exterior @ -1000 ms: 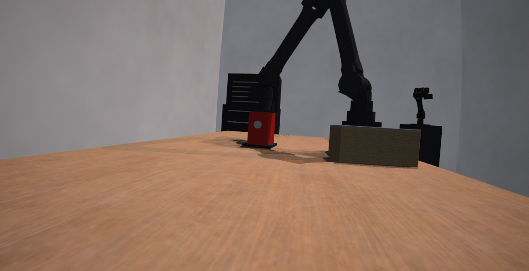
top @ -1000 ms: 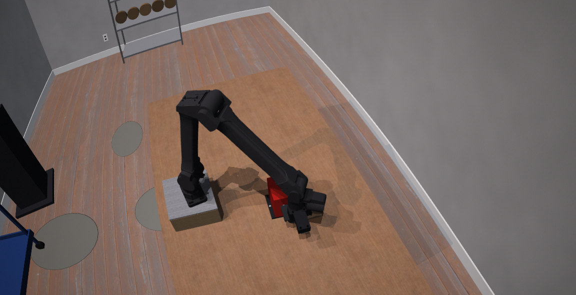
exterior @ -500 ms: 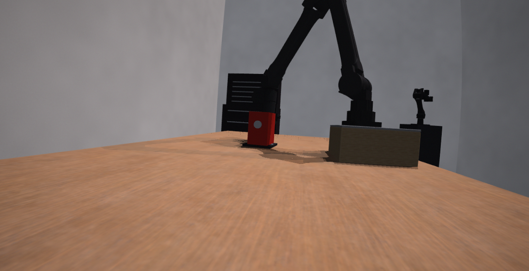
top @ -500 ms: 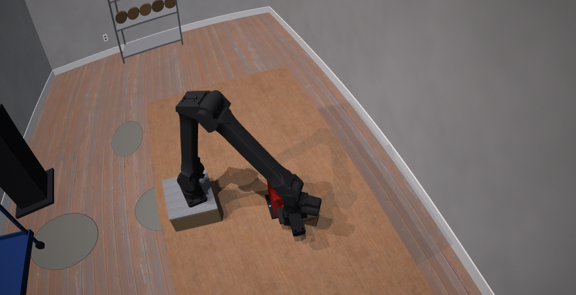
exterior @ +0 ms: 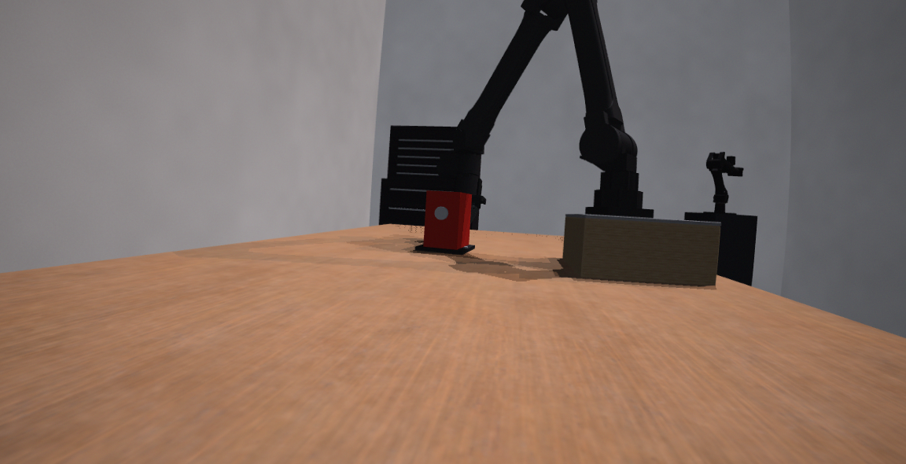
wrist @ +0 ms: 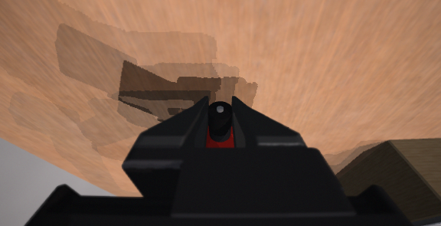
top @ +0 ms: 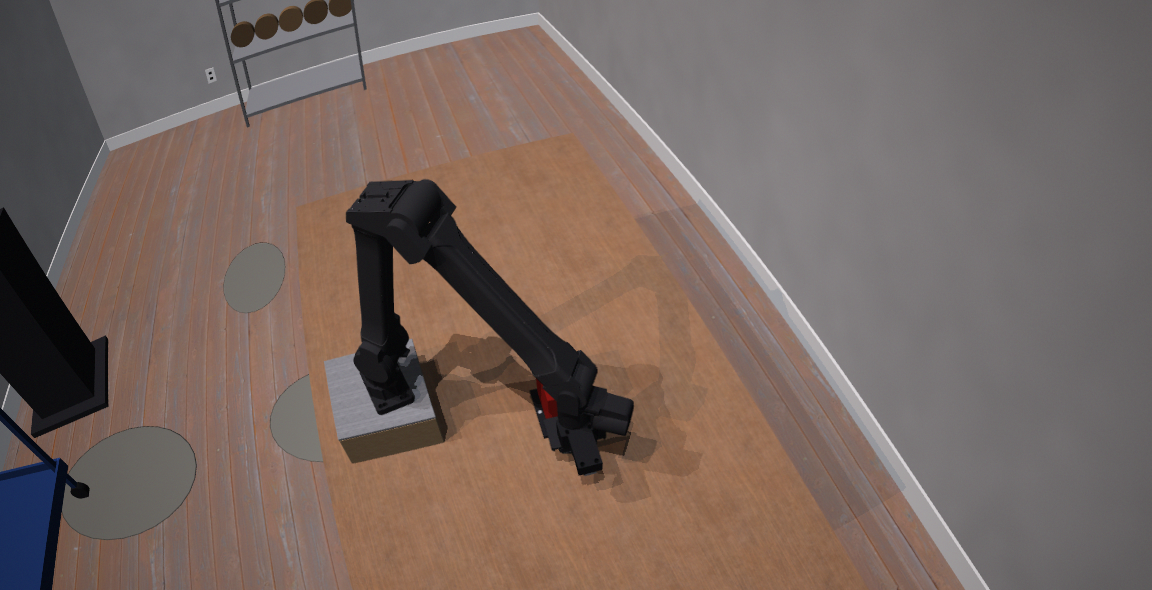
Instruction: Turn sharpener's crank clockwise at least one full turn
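The sharpener is a red box (exterior: 447,219) on a thin black base, standing on the brown mat; a grey round spot marks its near face in the exterior view. In the top view only a sliver of the red body (top: 548,403) shows beside the wrist. The crank side faces away, behind the arm. In the wrist view my gripper (wrist: 220,102) is shut on the crank's black knob (wrist: 220,116), which has a small grey dot on its tip. A patch of the red body (wrist: 220,142) shows below the knob, between the fingers. The crank arm itself is hidden.
The arm's base stands on a grey-topped wooden block (top: 384,414), also seen in the exterior view (exterior: 641,249) and at the right edge of the wrist view (wrist: 398,173). A metal shelf rack (top: 281,18), a black cabinet (exterior: 423,173) and a blue cart (top: 24,522) stand farther off.
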### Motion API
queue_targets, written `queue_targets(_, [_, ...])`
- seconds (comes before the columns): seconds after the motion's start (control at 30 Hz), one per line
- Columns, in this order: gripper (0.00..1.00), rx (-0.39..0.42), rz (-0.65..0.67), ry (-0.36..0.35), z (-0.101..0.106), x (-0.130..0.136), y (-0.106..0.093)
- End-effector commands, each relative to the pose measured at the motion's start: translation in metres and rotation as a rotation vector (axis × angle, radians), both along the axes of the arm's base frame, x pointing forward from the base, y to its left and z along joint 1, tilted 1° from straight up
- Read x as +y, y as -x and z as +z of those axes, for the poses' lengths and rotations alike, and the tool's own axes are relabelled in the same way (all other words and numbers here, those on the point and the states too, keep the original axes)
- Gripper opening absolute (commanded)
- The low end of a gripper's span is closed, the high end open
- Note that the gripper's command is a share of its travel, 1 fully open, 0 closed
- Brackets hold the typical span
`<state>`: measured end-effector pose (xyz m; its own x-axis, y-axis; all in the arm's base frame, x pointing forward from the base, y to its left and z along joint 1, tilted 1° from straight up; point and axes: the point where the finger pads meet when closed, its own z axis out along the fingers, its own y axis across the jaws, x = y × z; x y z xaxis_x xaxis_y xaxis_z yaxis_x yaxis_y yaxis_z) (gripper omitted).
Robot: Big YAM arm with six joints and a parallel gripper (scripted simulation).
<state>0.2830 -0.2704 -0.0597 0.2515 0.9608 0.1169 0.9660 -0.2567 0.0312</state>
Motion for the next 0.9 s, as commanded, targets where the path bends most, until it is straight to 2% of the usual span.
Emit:
queue_targets(0.0, [0.15,0.012,-0.004,0.001,0.0,0.002,0.018])
queue_targets(0.37, [0.15,0.019,-0.004,-0.007,0.006,0.007,0.031])
queue_targets(0.4, [0.15,0.032,-0.004,-0.021,-0.001,0.01,0.035])
queue_targets(0.47, [0.15,0.019,-0.004,-0.007,0.009,0.008,0.035])
queue_targets(0.87, [0.15,0.019,-0.004,-0.007,0.022,0.012,0.047])
